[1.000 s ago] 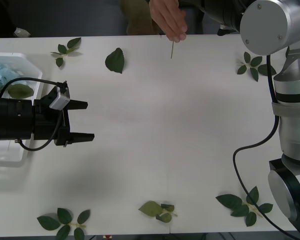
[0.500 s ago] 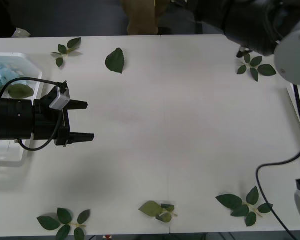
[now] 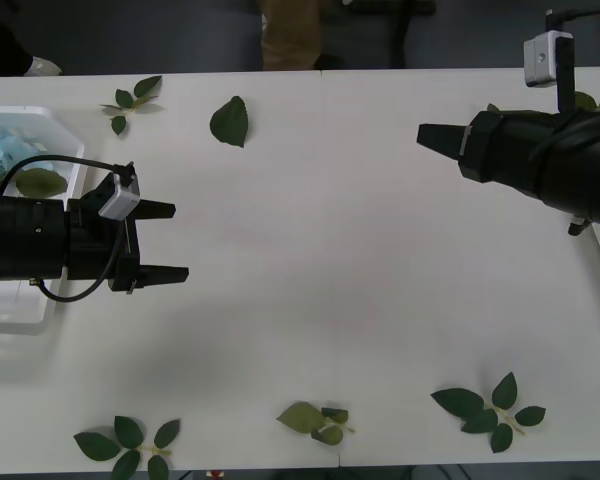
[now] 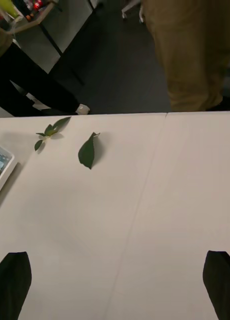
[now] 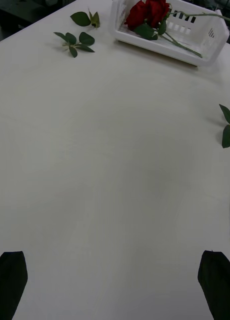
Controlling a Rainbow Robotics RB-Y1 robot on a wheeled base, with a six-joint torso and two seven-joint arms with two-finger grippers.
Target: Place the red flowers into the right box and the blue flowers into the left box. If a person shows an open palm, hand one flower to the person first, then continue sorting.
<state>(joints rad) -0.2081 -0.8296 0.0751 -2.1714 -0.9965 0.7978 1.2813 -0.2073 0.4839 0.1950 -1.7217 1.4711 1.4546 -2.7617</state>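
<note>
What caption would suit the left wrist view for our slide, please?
Open left gripper faces the right box holding red flowers across the white table.

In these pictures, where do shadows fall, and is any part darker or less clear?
Front view: soft grey shadow on the table under the left gripper; even light otherwise. Right wrist view: floor beyond the table dark. Left wrist view: the red flowers in the right box look sharp, with no strong glare.

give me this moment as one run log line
left gripper: open, over table by left box | right gripper: open, empty | red flowers: in right box | blue flowers: in left box
</note>
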